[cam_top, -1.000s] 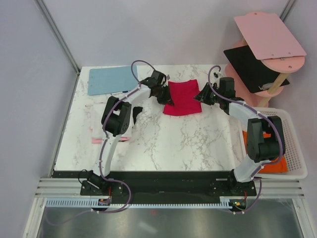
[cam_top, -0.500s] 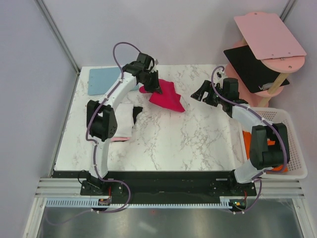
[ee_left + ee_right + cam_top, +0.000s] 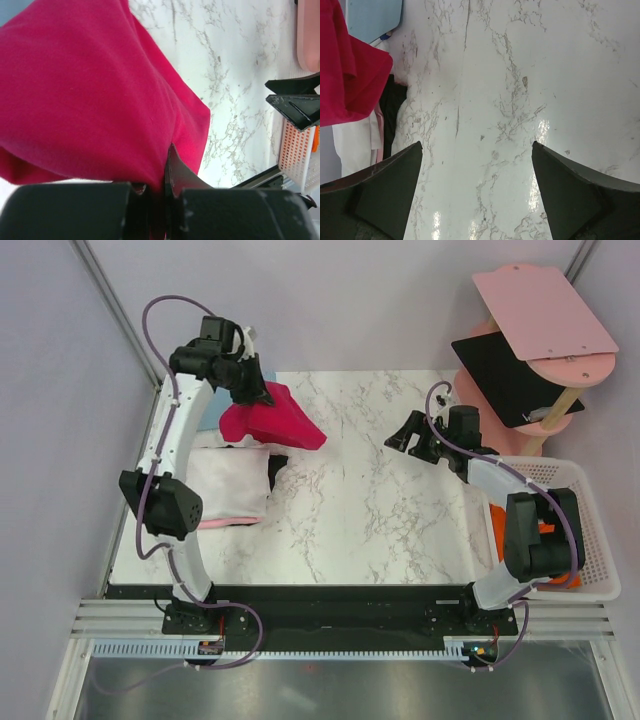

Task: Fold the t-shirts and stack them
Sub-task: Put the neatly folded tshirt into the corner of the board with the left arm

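The red shirt (image 3: 272, 422), which lay flat at the back middle of the table 1 second ago, now hangs bunched in the air at the back left, close to the folded white shirt (image 3: 232, 485). The left gripper (image 3: 252, 392) has its jaws pinching the red cloth. The right gripper (image 3: 407, 436) is over bare table (image 3: 350, 510) with its jaws spread, so this looks like the carry to the stack.

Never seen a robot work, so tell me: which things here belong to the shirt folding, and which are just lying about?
Job: crimson t-shirt in the left gripper; white t-shirt, pale pink t-shirt under it; orange t-shirt in the basket.
Lying about: light-blue board, pink panel, black panel.
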Tool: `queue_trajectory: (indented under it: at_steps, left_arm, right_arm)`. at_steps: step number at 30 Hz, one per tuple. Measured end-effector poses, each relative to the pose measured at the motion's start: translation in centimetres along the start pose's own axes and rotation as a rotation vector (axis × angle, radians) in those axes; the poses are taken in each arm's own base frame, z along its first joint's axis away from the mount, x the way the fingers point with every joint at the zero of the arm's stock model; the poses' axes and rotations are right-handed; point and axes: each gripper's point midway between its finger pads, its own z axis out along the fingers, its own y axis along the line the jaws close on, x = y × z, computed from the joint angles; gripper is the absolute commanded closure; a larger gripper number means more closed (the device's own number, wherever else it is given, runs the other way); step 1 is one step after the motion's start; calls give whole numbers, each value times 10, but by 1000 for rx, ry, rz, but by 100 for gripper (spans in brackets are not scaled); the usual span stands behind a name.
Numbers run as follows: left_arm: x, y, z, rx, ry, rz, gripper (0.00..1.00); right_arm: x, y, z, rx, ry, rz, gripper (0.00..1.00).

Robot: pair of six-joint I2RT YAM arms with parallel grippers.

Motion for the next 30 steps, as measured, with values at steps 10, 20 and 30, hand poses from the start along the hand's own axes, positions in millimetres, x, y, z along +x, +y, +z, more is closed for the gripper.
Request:
queue_trajectory:
  at_steps: [10,20,30]
  left_arm:
    - [29,72,-52,-52,30,-102,98]
    - [101,98,-66,-70,139,-197,98]
    - [138,115,-75,-154,159,-225,98]
  right_arm:
    - [6,-4,3,-2,16,8,2]
    - [23,12,14,-33,53,-11,2]
    - [117,119,64,-221,272,-82,4]
